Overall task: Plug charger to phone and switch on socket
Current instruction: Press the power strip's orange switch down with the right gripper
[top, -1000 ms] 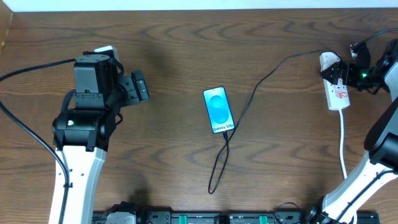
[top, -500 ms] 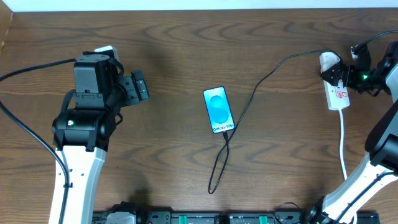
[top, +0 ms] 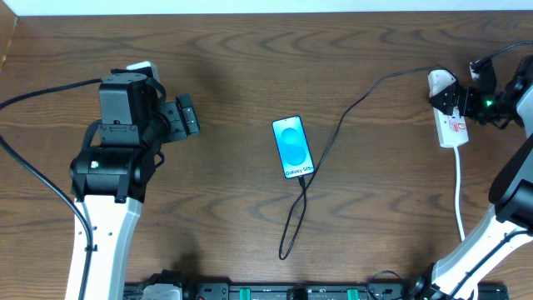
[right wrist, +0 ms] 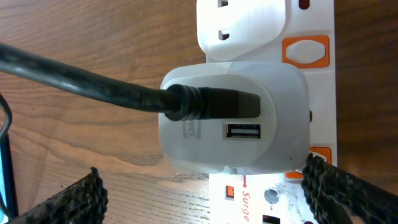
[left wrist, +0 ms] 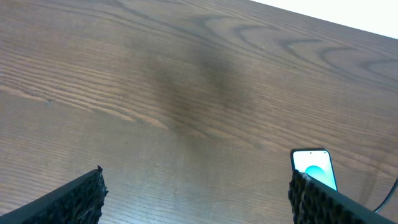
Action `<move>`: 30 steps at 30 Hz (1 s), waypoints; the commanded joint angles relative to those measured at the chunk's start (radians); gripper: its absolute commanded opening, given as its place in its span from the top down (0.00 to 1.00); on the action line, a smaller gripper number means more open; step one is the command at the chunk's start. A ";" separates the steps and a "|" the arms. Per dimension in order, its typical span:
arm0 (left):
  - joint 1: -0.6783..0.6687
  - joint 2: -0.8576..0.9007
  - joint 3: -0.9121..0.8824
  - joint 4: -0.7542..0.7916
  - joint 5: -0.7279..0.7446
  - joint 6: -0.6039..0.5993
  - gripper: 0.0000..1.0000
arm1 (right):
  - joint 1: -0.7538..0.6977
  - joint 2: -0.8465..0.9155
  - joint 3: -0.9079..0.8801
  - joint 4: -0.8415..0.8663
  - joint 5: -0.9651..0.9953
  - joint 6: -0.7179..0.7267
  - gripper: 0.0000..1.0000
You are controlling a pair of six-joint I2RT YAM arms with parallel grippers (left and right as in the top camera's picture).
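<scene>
The overhead camera looks straight down from far enough to take in the whole tabletop. The left wrist camera, at 9 o'clock, looks low across it toward the phone, which overhead also shows. The right wrist camera, at 3 o'clock, sits very close above the socket.

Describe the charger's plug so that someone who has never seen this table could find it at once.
Go to the right edge of the wooden table, where a narrow white power strip lies. Around the middle of the strip sits the white plug, a rounded block. It alone has a black cable entering its face beside an empty USB port, unlike the orange switches beside it.
</scene>
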 commanded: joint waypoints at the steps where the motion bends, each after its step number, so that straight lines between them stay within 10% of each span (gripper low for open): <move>1: 0.002 0.004 0.001 0.000 -0.016 0.016 0.07 | 0.045 0.040 -0.051 -0.038 -0.052 0.037 0.01; 30: 0.002 0.004 0.001 0.000 -0.016 0.016 0.07 | 0.037 -0.066 -0.032 -0.058 0.129 0.217 0.01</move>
